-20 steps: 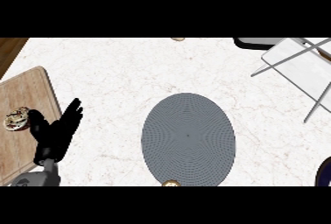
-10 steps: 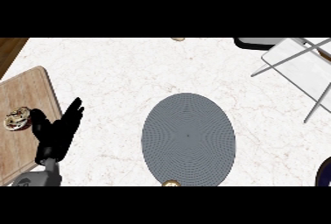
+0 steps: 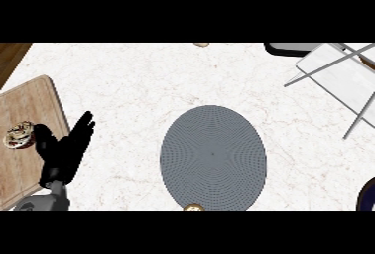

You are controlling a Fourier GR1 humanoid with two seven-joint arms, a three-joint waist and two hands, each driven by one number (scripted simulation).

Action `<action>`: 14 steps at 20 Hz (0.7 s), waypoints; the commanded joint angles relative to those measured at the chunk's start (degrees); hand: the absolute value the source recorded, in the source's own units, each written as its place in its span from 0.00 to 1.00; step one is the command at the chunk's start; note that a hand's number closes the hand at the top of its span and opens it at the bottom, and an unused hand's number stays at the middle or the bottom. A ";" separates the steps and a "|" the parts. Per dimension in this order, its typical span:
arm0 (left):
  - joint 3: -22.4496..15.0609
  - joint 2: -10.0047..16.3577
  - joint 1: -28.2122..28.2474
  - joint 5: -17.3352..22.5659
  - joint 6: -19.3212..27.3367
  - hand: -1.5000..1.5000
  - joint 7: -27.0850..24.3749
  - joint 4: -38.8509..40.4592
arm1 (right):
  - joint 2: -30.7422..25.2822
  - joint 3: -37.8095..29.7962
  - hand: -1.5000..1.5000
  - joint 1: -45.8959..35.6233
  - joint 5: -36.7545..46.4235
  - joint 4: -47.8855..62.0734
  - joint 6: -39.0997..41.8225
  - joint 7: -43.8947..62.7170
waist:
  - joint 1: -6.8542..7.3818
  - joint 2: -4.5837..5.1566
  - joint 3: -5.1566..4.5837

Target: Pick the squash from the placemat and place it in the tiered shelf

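What I take for the squash (image 3: 194, 208) is a small tan lump at the near rim of the grey oval placemat (image 3: 212, 154). The view's lower edge cuts most of it off, so its shape and how it lies cannot be told. The tiered shelf (image 3: 333, 74), white trays on thin grey rails, stands at the far right of the pale marbled bench (image 3: 147, 84), well apart from the mat.

The left hand (image 3: 64, 151) rests at the near left beside a wooden board (image 3: 22, 168), its fingers straight, close together and holding nothing. A small round item (image 3: 19, 135) lies on the board just left of the hand. The right hand does not show.

The step in hand looks like the first reach, with nothing grasped yet. The lump sits close to the robot's body, and the shelf is to the right, so the right hand seems the better choice. It should come down over the lump and close its fingers round its widest part. Then it should lift high enough to pass above the shelf's rails before moving far and right.

A second tan speck (image 3: 201, 44) sits at the far edge. No brand, label or writing can be read anywhere.
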 commanded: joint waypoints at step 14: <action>-0.19 -1.99 1.64 -1.13 1.32 0.50 1.89 2.55 | -5.42 -6.18 0.00 4.82 -1.57 -12.84 -14.41 5.21 | -1.84 -0.17 -0.39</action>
